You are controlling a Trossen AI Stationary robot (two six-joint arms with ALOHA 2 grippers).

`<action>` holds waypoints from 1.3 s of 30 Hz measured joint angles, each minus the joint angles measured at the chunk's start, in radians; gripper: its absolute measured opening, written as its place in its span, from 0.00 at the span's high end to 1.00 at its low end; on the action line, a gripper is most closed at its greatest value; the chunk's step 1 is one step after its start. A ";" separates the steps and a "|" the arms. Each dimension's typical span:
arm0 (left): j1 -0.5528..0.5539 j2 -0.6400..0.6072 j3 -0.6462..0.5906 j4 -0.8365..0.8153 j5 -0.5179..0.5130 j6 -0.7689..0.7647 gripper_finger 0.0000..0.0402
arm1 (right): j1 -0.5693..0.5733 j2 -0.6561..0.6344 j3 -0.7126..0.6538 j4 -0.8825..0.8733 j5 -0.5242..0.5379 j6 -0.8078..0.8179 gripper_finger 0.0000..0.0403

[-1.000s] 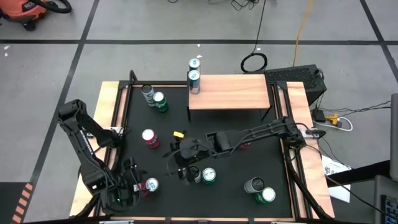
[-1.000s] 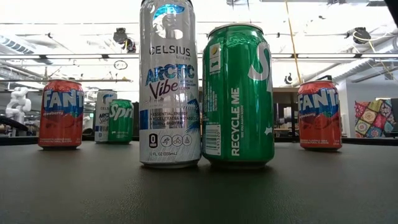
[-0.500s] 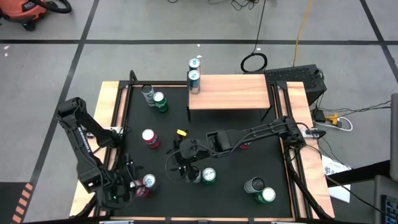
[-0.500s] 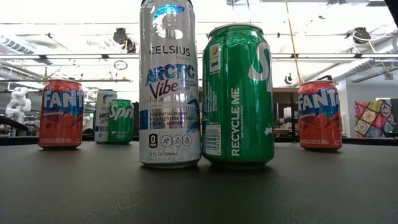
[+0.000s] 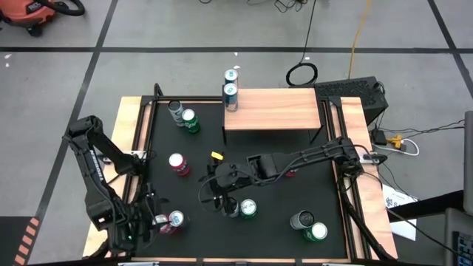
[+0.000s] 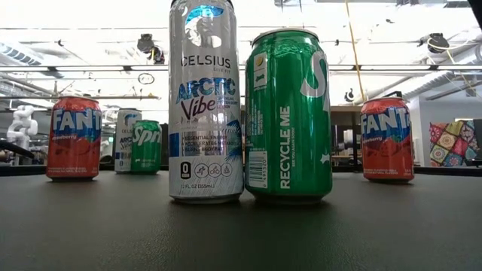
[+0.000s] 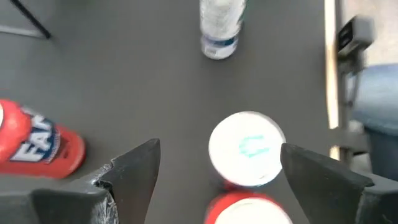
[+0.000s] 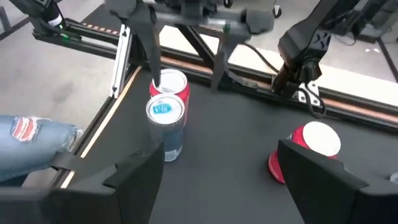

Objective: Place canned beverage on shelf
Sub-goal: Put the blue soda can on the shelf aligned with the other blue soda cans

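Note:
The shelf (image 5: 273,109), a light-wood board on black legs, stands at the table's far side, and two cans (image 5: 230,96) show at its far left corner. My left gripper (image 5: 159,222) (image 7: 217,168) hangs open at the near left. It hangs over a silver can with a blue-marked top (image 7: 247,149) and a red can (image 7: 249,211) right beside it. The fingers are apart from both cans. My right gripper (image 5: 212,196) (image 8: 217,180) is open at the table's middle, holding nothing. No gripper shows in the low view.
More cans stand about the black mat: a red one (image 5: 177,164), a pair at the far left (image 5: 185,118), a pair by my right gripper (image 5: 240,209), and a pair at the near right (image 5: 309,226). A small yellow piece (image 5: 216,157) is on my right gripper. A person's leg in jeans (image 8: 31,146) shows beside the table's near rail.
My left gripper has risen a little and drawn back toward the table's near left corner, and it stays open. The silver and red cans by it have shifted a little; the other cans have kept their places.

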 joint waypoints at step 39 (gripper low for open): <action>0.077 0.213 0.000 0.089 -0.001 0.051 0.45 | 0.061 -0.076 -0.467 0.552 -0.040 0.131 0.26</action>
